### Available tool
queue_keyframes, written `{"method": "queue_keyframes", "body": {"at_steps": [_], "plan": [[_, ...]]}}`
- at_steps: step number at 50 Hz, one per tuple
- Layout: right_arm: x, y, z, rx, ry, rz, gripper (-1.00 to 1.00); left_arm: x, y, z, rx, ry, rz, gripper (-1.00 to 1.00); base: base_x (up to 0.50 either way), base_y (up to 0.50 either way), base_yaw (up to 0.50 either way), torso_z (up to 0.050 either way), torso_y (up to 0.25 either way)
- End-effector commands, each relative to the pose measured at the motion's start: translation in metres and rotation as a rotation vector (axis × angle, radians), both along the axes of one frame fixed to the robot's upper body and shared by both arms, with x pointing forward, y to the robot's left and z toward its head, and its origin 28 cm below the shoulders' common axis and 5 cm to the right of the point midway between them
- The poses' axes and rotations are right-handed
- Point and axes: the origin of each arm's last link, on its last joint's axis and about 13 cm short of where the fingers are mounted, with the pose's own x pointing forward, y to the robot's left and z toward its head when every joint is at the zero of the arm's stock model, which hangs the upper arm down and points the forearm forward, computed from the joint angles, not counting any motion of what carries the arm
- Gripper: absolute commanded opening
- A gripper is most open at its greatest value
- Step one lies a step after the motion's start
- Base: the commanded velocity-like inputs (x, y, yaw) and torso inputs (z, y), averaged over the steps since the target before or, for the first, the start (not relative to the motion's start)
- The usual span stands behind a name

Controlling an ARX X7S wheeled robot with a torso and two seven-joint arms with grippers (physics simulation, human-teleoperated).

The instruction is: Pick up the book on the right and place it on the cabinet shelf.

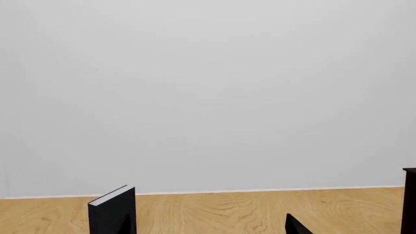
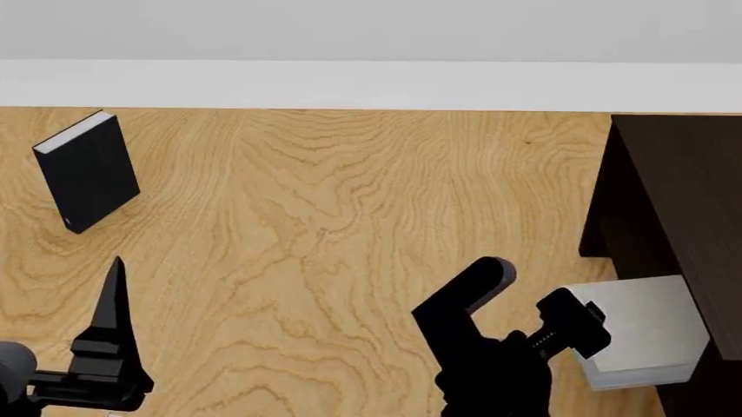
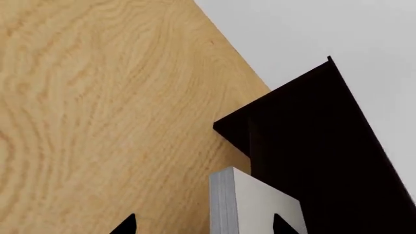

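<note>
The book, thick and light grey with white page edges, lies at the foot of the very dark cabinet, partly under its top board. Its shelf board is hidden. My right gripper is at the book's left edge. In the right wrist view, the right gripper is open. The book stands between its fingertips, close to one and well apart from the other, with the cabinet just behind. My left gripper is open and empty, as the left wrist view shows.
A black book stands upright on the wooden floor at the far left, also seen in the left wrist view. A pale wall with a white skirting runs along the back. The cabinet's edge shows in the left wrist view.
</note>
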Motion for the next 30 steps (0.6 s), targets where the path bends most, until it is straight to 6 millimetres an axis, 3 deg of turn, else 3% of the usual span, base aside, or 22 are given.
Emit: {"method": "queue_keyframes", "body": {"at_steps": [1, 30], "plan": [[-0.0012, 0.0009, 0.0043, 0.052, -0.004, 0.013, 1.0, 0.0001, 0.0002, -0.0002, -0.001, 0.0, 0.0, 1.0, 0.0, 0.0, 0.0, 0.0, 0.0], [0.0059, -0.0018, -0.0034, 0.184, 0.065, 0.002, 1.0, 0.0013, 0.0003, -0.0013, -0.003, 0.004, -0.004, 1.0, 0.0, 0.0, 0.0, 0.0, 0.0]]}}
